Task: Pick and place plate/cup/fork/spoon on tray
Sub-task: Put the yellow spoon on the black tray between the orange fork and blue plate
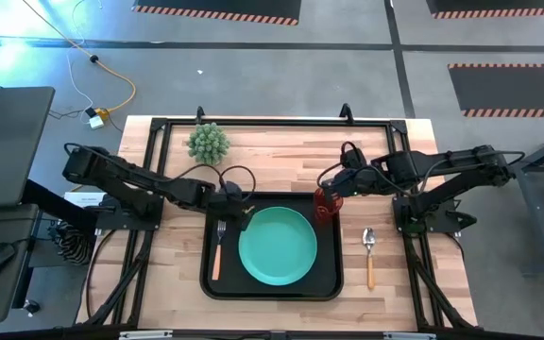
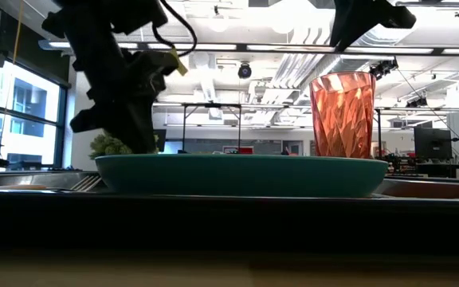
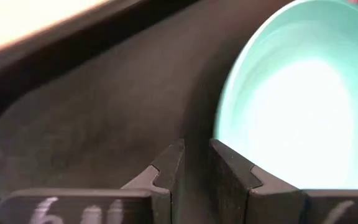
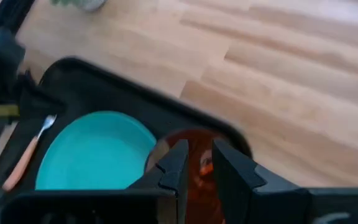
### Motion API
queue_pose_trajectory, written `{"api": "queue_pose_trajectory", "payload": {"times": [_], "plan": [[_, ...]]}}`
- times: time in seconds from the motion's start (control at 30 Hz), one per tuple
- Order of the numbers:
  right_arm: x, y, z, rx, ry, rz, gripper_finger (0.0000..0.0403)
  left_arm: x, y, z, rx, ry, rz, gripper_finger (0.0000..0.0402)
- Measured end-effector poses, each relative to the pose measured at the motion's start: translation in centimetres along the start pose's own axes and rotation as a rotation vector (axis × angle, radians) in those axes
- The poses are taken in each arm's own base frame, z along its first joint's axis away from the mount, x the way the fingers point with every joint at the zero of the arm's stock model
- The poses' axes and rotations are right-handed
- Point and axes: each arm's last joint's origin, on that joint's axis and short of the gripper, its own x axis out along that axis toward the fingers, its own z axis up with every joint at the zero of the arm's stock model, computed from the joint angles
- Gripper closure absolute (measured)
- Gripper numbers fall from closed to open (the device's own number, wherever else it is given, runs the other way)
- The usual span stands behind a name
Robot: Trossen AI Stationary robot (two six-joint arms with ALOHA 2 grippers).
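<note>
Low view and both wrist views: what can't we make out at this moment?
- Low view: fork and spoon hidden behind the tray rim and plate.
- Left wrist view: plate cut off by the picture's edges, glare washes out its surface.
- Right wrist view: cup blurred, partly behind the right gripper.

Teal plate (image 1: 277, 246), black tray (image 1: 333, 283), red-orange cup (image 2: 342, 115), orange-handled fork (image 1: 218, 253).

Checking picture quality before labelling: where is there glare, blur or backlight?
Left wrist view: the plate glares white. Right wrist view: the cup behind the right pincer is blurred. Low view: the left arm is a dark silhouette against ceiling lights.
</note>
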Motion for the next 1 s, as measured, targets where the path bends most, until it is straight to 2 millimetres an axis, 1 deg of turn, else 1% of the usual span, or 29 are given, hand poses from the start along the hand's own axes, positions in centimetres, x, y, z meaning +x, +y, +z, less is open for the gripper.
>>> {"api": "queue_pose_trajectory", "payload": {"times": [0.2, 0.43, 0.5, 0.6, 0.67, 0.83, 0.9, 1.0], "plan": [[-0.9, 0.7, -1.8, 0.043, 0.041, 0.047, 0.0340, -2.5, 0.5, 0.9, 0.039, -0.049, -0.025, 0.0337], [-2.6, 1.5, -5.1, 0.136, 0.102, 0.120, 0.0340, -5.7, 0.9, 1.7, 0.105, -0.141, -0.088, 0.0337], [-3.1, 1.7, -6.2, 0.148, 0.160, 0.140, 0.0340, -6.5, 0.8, 2.0, 0.138, -0.176, -0.127, 0.0337], [-4.1, 1.7, -8.0, 0.192, 0.297, 0.155, 0.0340, -7.8, 1.0, 2.3, 0.172, -0.219, -0.152, 0.0337], [-4.8, 1.7, -9.2, 0.228, 0.361, 0.153, 0.0340, -8.4, 1.2, 2.5, 0.181, -0.245, -0.160, 0.0337], [-6.1, 1.4, -11.5, 0.336, 0.430, 0.135, 0.0340, -9.7, 1.6, 2.8, 0.203, -0.289, -0.186, 0.0337], [-6.5, 1.3, -12.3, 0.371, 0.448, 0.114, 0.0340, -10.0, 1.7, 2.9, 0.215, -0.299, -0.191, 0.0337], [-6.6, 0.9, -13.6, 0.377, 0.481, 0.042, 0.0340, -10.3, 1.7, 2.9, 0.231, -0.308, -0.195, 0.0337]]}}
